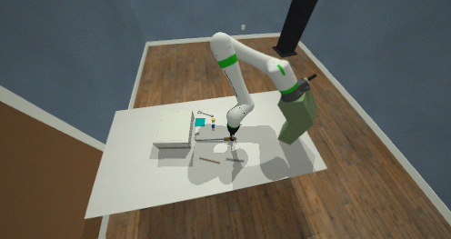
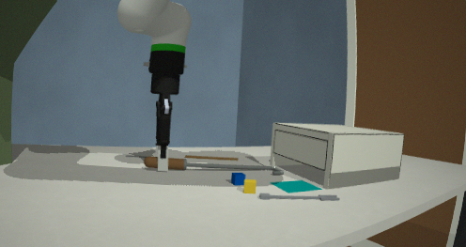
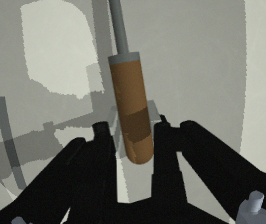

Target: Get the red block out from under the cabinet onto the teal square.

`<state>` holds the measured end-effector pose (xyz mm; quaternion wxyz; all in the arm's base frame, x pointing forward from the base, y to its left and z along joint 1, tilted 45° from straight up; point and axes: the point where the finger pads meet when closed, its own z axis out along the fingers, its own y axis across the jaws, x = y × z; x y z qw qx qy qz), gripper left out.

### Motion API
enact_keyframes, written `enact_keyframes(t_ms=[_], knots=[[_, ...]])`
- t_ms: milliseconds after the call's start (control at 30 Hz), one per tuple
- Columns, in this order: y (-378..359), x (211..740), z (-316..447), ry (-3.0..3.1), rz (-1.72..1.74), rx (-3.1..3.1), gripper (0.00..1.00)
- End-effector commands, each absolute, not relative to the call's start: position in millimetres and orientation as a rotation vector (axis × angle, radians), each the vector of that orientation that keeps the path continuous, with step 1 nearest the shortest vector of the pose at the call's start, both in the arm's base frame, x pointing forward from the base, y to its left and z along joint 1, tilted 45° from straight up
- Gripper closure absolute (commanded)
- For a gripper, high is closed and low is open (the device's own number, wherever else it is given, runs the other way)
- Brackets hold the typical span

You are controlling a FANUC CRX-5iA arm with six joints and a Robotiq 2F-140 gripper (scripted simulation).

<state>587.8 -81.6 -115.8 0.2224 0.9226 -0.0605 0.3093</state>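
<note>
With the fingers [image 1: 232, 137] [image 2: 163, 159] pinching the hooked tool [image 1: 211, 139] [image 2: 165, 163] [image 3: 129, 90], the teal square [image 1: 200, 122] [image 2: 297, 186] lies bare, the red block apparently still to be dragged from under the cabinet [image 1: 175, 128] [image 2: 364, 148].

- White table [image 1: 136, 184] [image 2: 141, 214] [image 3: 264, 50], shadowed in patches
- Pale cabinet [image 1: 175, 127] [image 2: 366, 150]
- Teal square [image 1: 200, 122] [image 2: 297, 186], flat just beside the cabinet
- Blue cube [image 1: 213, 126] [image 2: 238, 178] and yellow cube [image 1: 213, 120] [image 2: 250, 186], close together (touching or not, I can't tell)
- Grey wrench [image 1: 205, 114] [image 2: 301, 197] near the square
- Brown stick [image 1: 209, 160] [image 2: 211, 158] and grey bar [image 1: 235, 160] [image 3: 8, 140], apart
</note>
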Motion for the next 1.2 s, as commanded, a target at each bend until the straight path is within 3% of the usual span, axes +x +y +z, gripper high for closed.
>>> enact_keyframes(t_ms=[0, 1167], knots=[[-81.4, 587.8, -115.8, -0.167, 0.854, 2.549, 1.00], [-81.3, 591.2, -113.2, -0.167, 0.854, 2.549, 1.00]])
